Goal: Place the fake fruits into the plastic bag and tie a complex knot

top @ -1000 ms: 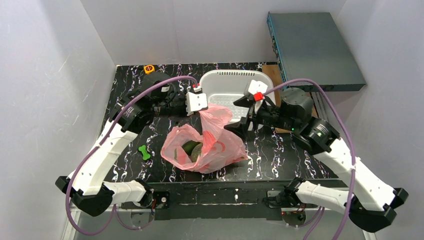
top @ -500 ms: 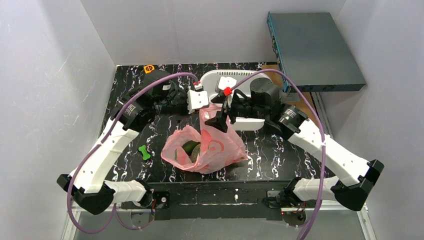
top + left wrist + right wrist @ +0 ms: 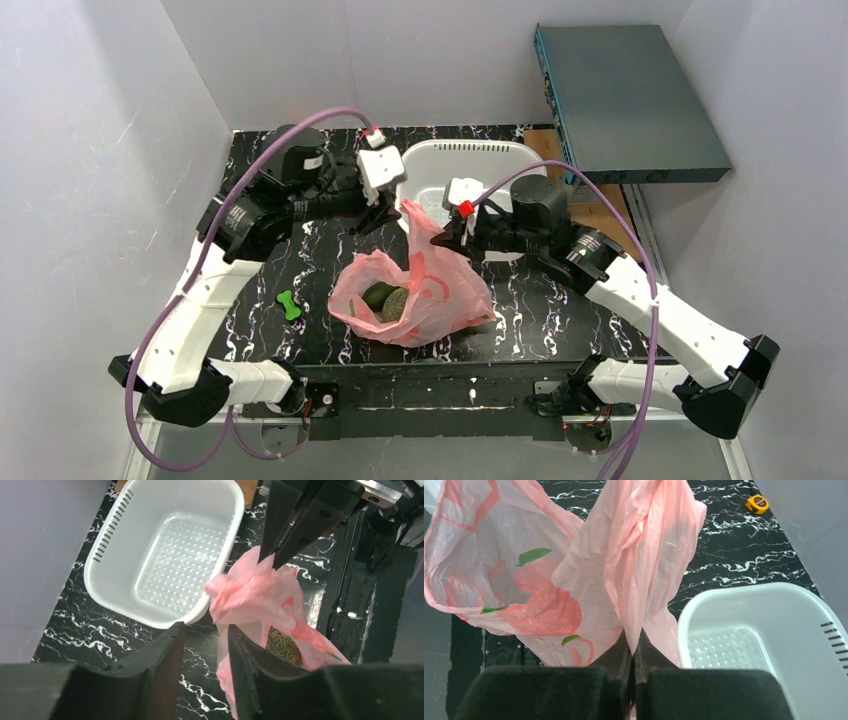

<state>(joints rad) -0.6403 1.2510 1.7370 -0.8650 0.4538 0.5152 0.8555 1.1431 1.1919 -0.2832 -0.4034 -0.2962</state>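
The pink plastic bag (image 3: 430, 290) lies on the black marbled table, with its twisted top pulled up to a peak. Inside it I see the netted melon (image 3: 398, 305) and a dark green avocado (image 3: 377, 294); the melon (image 3: 283, 645) also shows through the plastic in the left wrist view. My right gripper (image 3: 634, 632) is shut on the bag's gathered top (image 3: 644, 555), and it reaches in from the right (image 3: 437, 232). My left gripper (image 3: 205, 628) stands open just left of the bag's top (image 3: 240, 587), with nothing between its fingers. It hovers by the basket's near corner (image 3: 388, 214).
A white perforated basket (image 3: 460, 148) stands behind the bag, close to both grippers; its rim (image 3: 684, 625) is right beside my right fingers. A small green bone toy (image 3: 289, 304) lies at the left. A yellow tape measure (image 3: 298, 137) sits at the back left and a grey box (image 3: 625, 95) at the back right.
My right gripper swung left and shut on the bag's raised top. My left gripper let go of that top, opened and drew back a little.
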